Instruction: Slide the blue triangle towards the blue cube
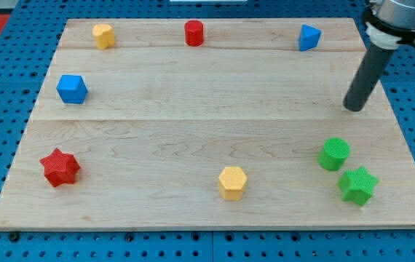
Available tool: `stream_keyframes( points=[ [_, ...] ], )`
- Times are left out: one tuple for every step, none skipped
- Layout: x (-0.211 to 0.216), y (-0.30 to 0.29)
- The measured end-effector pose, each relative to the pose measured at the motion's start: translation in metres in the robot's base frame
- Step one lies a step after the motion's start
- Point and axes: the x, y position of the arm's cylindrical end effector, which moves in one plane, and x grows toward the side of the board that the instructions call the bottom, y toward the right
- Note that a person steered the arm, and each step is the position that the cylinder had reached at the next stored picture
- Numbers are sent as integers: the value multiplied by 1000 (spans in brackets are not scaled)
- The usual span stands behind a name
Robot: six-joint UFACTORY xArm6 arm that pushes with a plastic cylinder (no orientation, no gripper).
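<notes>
Tip (354,108) near right edge, blue triangle (309,37) well above

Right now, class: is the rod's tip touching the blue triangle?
Apart. The camera view shows bare wood between my tip and the blue triangle.

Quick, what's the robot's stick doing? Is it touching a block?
My tip: touching nothing, holding nothing; it stands on bare board, below and right of the blue triangle, above the green cylinder.
</notes>
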Motion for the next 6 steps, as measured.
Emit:
stream_keyframes(
  points=[
    [22, -45],
    [67, -11],
    [61, -4],
    [26, 31],
    [-57, 80],
    [-107, 95]
  ],
)
